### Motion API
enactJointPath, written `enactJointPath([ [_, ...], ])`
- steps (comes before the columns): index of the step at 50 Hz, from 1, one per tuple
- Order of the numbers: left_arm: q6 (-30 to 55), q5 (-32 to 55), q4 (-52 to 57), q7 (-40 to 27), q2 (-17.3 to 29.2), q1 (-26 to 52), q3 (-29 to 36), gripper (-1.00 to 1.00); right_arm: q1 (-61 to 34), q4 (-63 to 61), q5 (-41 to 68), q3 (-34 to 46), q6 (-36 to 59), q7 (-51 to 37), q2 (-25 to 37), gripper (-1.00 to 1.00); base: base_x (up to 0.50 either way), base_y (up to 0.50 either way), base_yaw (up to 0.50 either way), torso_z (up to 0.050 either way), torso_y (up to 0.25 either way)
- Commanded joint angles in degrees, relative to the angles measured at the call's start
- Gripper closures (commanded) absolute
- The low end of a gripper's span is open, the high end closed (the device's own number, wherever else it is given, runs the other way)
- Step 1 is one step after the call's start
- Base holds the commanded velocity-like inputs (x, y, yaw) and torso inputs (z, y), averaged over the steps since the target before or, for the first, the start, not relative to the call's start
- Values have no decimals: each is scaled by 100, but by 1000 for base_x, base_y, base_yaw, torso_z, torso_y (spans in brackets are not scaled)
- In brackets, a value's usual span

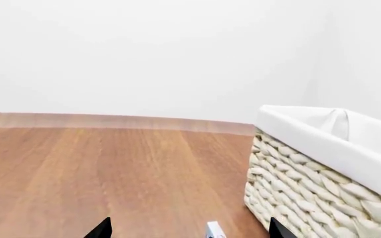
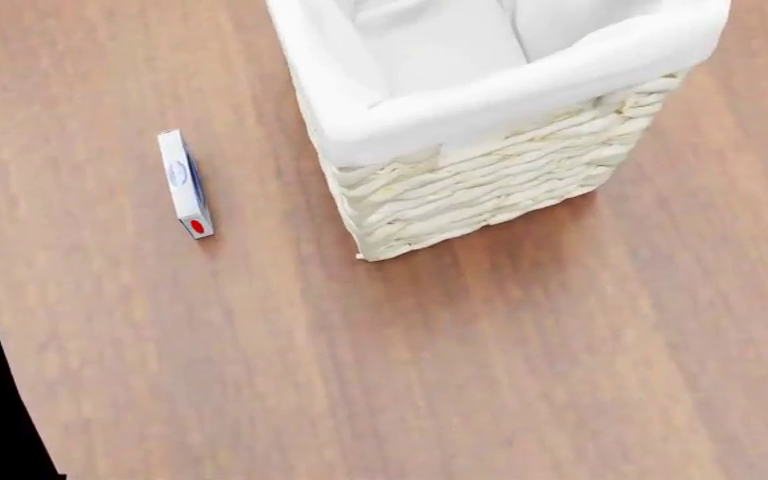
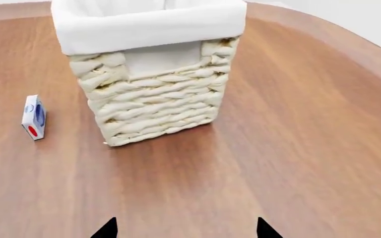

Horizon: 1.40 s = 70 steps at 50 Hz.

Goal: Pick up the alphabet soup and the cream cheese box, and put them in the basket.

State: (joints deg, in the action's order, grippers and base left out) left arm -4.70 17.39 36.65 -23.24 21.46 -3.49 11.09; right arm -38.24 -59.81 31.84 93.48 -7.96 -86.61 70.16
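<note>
Standing on one of its narrow long edges, the cream cheese box (image 2: 184, 184) rests on the wooden counter (image 2: 518, 360), well apart from the basket (image 2: 491, 190) on the robot's left side; no counter edge appears in the head view, so its place relative to the corners cannot be given. The box shows a white face with a blue oval logo and a red patch at the end nearer the robot. As a thin carton it is judged light, fairly stiff along its length, yet easily crushed across its broad faces and likely to topple at a nudge. A hold across the two broad faces, near mid-length and with modest force, appears most secure.

The left claw (image 1: 185, 229) stands open and empty, only its two dark tips showing, with the box top between them in the left wrist view. The right claw (image 3: 185, 229) is likewise spread wide and holds nothing, facing the basket's woven wall. The alphabet soup is not visible in any view; whether it already lies inside the basket's white cloth liner (image 2: 451, 100) cannot be told.
</note>
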Motion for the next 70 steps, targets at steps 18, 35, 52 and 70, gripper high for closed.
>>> enactJointPath([
  [18, -90, 37, -229, 55, -2, -60, 137, -100, 1342, -10, -154, -89, -609, -258, 265, -100, 0, 0, 0, 0, 0],
  [35, -136, 84, -154, 43, 32, -129, 158, -100, 1499, 86, -294, 272, -1058, -77, 349, -100, 0, 0, 0, 0, 0],
  [52, -192, 91, -214, -19, 19, -134, 131, -100, 1479, 600, 86, 70, -1567, 154, 265, -100, 0, 0, 0, 0, 0],
  [70, -156, 123, -277, -95, 44, -42, 63, -100, 1054, 761, 828, -150, -1398, 624, -4, -100, 0, 0, 0, 0, 0],
])
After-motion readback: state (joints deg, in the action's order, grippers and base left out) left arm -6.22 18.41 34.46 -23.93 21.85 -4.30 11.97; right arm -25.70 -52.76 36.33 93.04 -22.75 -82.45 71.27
